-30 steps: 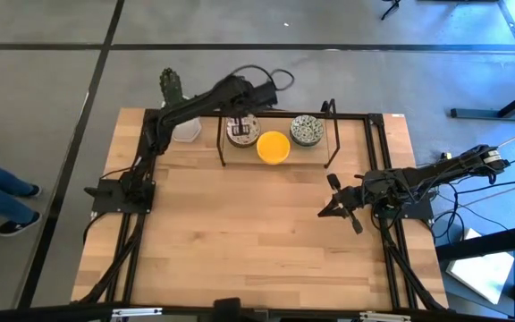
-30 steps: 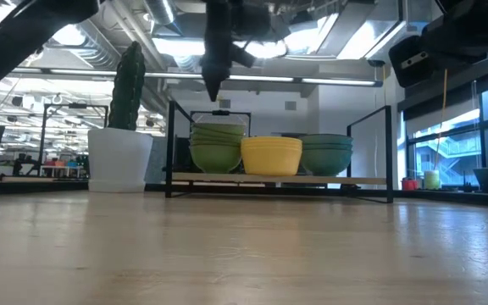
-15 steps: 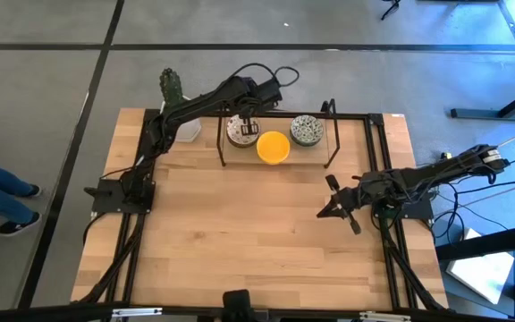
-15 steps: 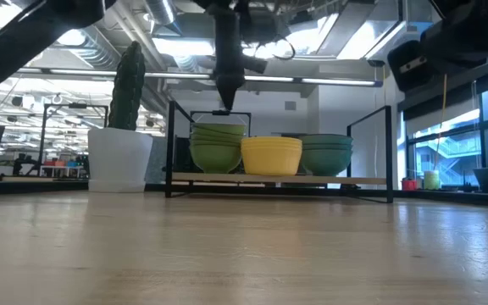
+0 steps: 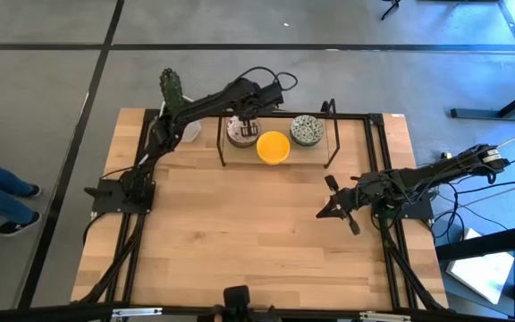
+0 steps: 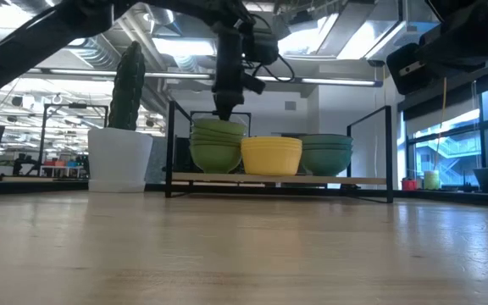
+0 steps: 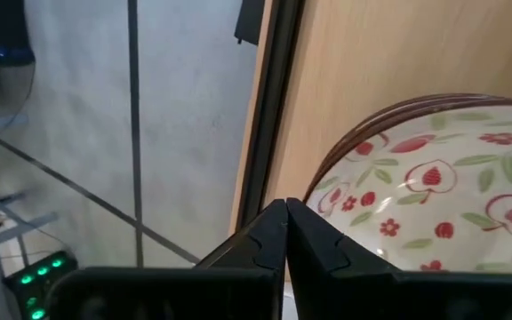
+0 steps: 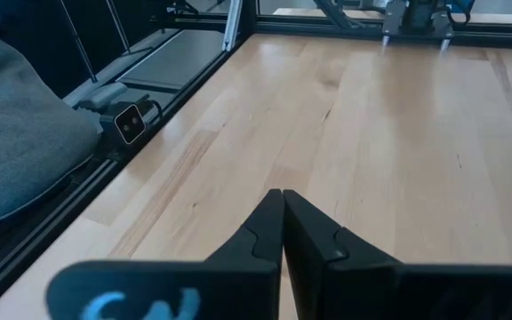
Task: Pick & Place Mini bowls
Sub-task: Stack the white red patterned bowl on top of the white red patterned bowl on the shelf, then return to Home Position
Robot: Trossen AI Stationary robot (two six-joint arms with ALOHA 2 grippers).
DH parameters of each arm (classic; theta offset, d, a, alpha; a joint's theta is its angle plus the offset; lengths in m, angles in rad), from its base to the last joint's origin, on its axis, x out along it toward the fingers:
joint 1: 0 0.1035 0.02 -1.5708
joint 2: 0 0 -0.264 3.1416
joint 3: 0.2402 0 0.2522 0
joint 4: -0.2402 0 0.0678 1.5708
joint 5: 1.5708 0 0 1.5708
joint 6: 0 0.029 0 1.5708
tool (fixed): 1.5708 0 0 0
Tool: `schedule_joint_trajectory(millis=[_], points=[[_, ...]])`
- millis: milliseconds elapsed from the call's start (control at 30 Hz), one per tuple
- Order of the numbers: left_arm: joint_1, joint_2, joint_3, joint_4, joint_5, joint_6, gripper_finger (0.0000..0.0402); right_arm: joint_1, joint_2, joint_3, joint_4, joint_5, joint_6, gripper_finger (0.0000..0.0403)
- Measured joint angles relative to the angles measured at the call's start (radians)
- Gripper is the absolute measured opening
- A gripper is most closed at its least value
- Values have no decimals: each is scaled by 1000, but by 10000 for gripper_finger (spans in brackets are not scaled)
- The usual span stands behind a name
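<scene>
Reach-in step, no pick yet. Left gripper (image 5: 245, 119) hung over the far-left bowl stack, fingers pressed fully together and holding nothing, tip just above the rim in the low view (image 6: 224, 111). Seen past those fingers in the left wrist view: the top red-flowered bowl (image 7: 434, 191) directly below and slightly ahead, its near rim just under the fingertip (image 7: 269, 233).

Three stacks sat on the black wire rack (image 5: 333, 134) at the far table edge: red-flowered stack (image 5: 240, 132) beneath the gripper, yellow stack (image 5: 274, 147) just beside it toward the right arm, dark patterned stack (image 5: 307, 130) beyond that. Cactus pot (image 5: 184, 127) off to the other side, outside the rack.

Right gripper (image 5: 336, 207) parked over bare table (image 8: 398, 151), well apart from the bowls, shut and empty.

Next move, by judgement: open the fingers first, since closed they could not straddle a rim; then drop one finger inside the top bowl and one outside, pinch, lift straight up clear of the rack bar. Risk of dragging the second bowl along.
</scene>
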Motion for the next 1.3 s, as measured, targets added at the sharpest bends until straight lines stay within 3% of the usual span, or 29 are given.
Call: schedule_joint_trajectory(millis=[167, 533, 700, 800, 967, 1100, 1200, 1300], points=[[-28, -4, 0, -1, -15, -5, 2, 0, 0, 0, 0, 0, 0, 12], [-203, -4, 0, -9, -2, 10, 2, 0, 0, 0, 0, 0, 0, 12], [-278, -35, 0, -33, 148, 44, 1, 0, 0, 0, 11, 0, -23, 12], [-347, -80, 0, -59, 139, 45, 2, 0, 1, 0, 46, 0, -52, 12], [-443, -230, 0, -123, 169, 38, 1, 16, 1, -16, 157, 6, -117, 12], [-495, -397, -20, -31, 356, 58, 2, 37, -6, -75, 373, -26, -163, 12], [-542, -557, -148, 109, 473, 122, 2, 39, -35, -86, 387, -25, -154, 12], [-583, -740, -379, 273, 465, 136, 3, 39, -73, -86, 353, 15, -160, 12]])
